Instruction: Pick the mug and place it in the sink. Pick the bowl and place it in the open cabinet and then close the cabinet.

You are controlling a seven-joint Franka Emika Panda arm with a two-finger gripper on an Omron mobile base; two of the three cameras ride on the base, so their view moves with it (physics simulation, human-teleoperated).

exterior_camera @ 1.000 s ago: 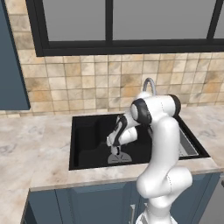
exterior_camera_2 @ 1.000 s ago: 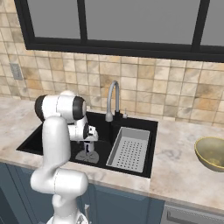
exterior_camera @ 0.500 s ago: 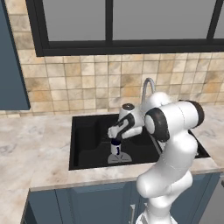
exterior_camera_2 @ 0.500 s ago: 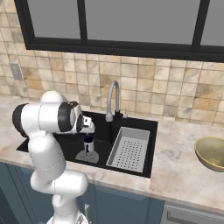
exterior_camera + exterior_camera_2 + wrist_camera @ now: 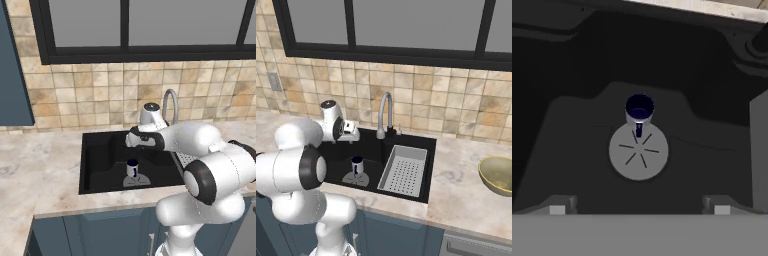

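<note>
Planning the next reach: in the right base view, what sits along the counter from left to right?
End effector, open above the sink → mug upright on the drain → faucet → grey draining rack → bowl on the counter.

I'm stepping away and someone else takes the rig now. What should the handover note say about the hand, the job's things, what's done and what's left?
Hand: open, holding nothing, above the sink.
Mug: upright in the sink, at the edge of the drain, apart from the hand.
Bowl: on the counter to the right of the sink, untouched.
Done: mug placed in the sink.
Left: pick the bowl, put it in the open cabinet, close the cabinet.
</note>
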